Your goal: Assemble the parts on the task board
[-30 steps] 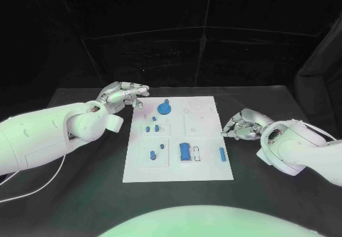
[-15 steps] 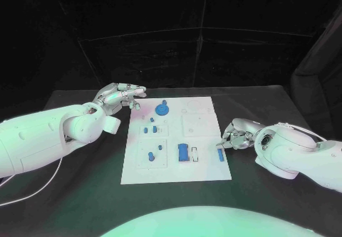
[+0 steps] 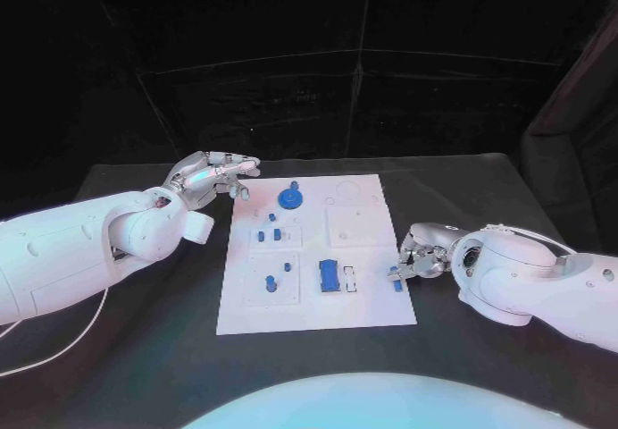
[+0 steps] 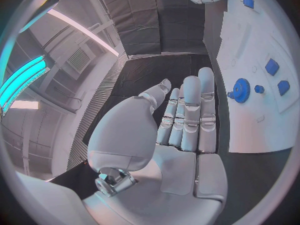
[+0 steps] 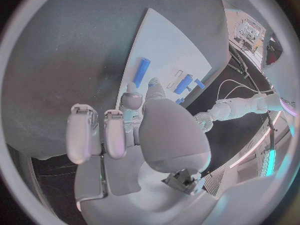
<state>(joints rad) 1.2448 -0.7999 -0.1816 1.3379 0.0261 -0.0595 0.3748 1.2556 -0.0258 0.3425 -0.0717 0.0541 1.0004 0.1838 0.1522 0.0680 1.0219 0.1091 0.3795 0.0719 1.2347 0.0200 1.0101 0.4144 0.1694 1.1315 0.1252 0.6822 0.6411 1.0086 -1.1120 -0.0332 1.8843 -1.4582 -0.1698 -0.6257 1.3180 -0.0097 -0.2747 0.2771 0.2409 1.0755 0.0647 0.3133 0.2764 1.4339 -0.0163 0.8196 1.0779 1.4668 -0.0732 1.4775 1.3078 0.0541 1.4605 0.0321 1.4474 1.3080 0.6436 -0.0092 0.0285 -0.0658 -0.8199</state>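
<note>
The white task board (image 3: 315,255) lies mid-table with blue parts on it: a gear (image 3: 292,197) at the far end, several small pieces (image 3: 268,235) in the left column, a block (image 3: 329,275) and a slim bar (image 3: 396,278) near the front right. My right hand (image 3: 422,252) hovers at the board's right edge, holding nothing; its fingers are partly curled and its fingertips (image 5: 131,99) sit just short of the bar (image 5: 141,72). My left hand (image 3: 212,172) floats off the board's far left corner, fingers (image 4: 190,110) straight and holding nothing, with the gear (image 4: 240,91) beside them.
Black table (image 3: 142,357) surrounds the board on all sides, with open room at the front and far right. A thin white cable (image 3: 64,344) trails under my left arm. Dark curtains close the back.
My right hand has slid toward the front along the board's right edge, ending at the blue bar. My left hand has barely moved.
</note>
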